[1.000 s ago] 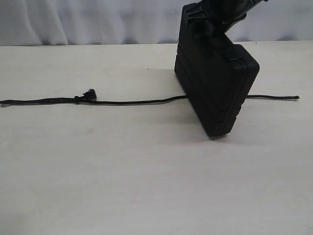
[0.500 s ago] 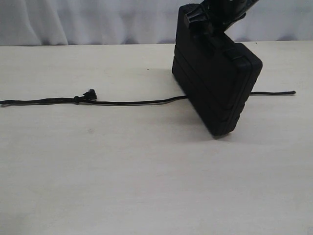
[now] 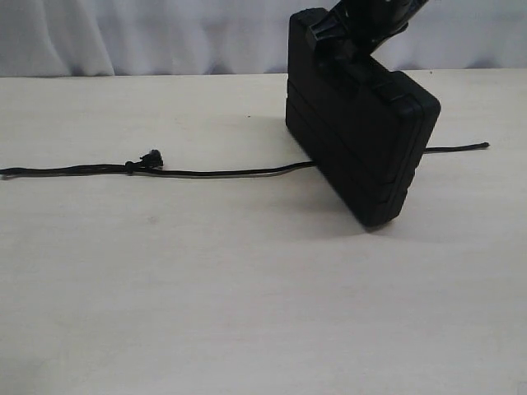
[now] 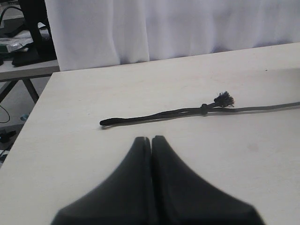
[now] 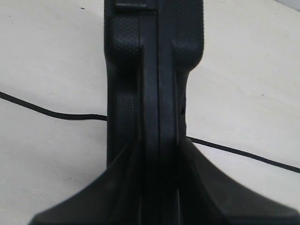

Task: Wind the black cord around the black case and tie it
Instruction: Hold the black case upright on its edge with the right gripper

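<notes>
The black case (image 3: pixel 362 132) stands tilted on one lower corner on the table, over the black cord (image 3: pixel 222 172). My right gripper (image 3: pixel 354 37) is shut on the case's upper edge; the right wrist view shows the case (image 5: pixel 154 79) edge-on between the fingers (image 5: pixel 220 187). The cord runs left to right across the table, passes behind or under the case and comes out at the right (image 3: pixel 461 148). A frayed knot (image 3: pixel 151 159) sits partway along it. My left gripper (image 4: pixel 151 139) is shut and empty, hovering short of the cord's (image 4: pixel 164 114) left end, with the knot (image 4: pixel 224 99) farther along.
A white curtain (image 3: pixel 148 37) hangs behind the table's far edge. In the left wrist view the table's left edge (image 4: pixel 37 108) shows, with another table and cables (image 4: pixel 18 47) beyond it.
The case has shifted slightly left and turned a little. The cord's right end has moved up and inward. The left part of the cord has not moved.
</notes>
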Robot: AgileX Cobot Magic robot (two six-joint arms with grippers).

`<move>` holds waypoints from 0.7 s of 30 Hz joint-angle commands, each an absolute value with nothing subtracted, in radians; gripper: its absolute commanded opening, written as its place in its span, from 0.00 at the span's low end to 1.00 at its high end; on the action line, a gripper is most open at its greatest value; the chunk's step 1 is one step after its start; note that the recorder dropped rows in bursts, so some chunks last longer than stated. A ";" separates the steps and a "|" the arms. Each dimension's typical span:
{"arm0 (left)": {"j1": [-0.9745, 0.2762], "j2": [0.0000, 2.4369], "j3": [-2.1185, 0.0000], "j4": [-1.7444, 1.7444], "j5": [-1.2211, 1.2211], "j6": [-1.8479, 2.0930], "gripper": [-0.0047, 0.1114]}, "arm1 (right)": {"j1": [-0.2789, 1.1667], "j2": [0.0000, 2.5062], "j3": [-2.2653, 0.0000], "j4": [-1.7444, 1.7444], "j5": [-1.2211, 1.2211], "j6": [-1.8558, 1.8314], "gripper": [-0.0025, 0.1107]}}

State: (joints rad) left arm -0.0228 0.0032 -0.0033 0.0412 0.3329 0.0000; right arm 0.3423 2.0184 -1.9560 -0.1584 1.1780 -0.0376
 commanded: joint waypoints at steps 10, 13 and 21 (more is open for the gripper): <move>-0.019 0.000 0.000 0.040 0.323 0.000 0.04 | 0.335 2.094 -1.925 -0.149 1.221 -0.045 0.24; -0.019 0.000 0.000 0.040 0.323 0.000 0.04 | 0.335 2.113 -1.925 -0.149 1.221 -0.045 0.24; -0.019 0.000 0.000 0.040 0.323 0.000 0.04 | 0.335 2.113 -1.927 -0.171 1.221 -0.038 0.24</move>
